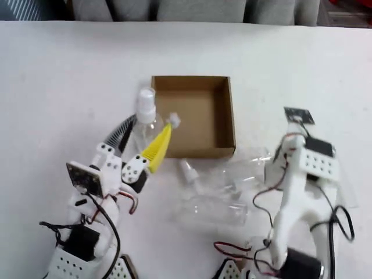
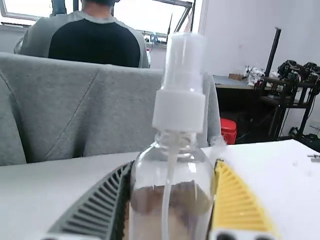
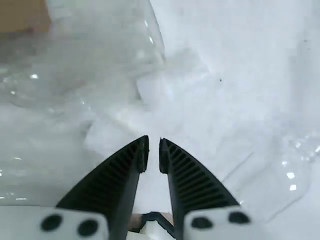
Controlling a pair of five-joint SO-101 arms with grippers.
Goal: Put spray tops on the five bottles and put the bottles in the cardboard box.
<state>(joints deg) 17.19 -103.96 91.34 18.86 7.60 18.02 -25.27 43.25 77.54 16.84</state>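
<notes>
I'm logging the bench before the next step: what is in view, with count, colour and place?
cardboard box: one, brown, open, mid-table.
held bottle: one, clear, upright beside the box, on the left arm's side.
spray tops: at least two, white, one on the held bottle, another loose in front of the box.
loose bottles: several, exact count unclear, clear, lying heaped in front of the box.
table: one, white.
chair backs: grey, behind the table.
left hand: one, grey and yellow, shut on the held bottle.
right hand: one, black, slightly open, above the loose bottles.
</notes>
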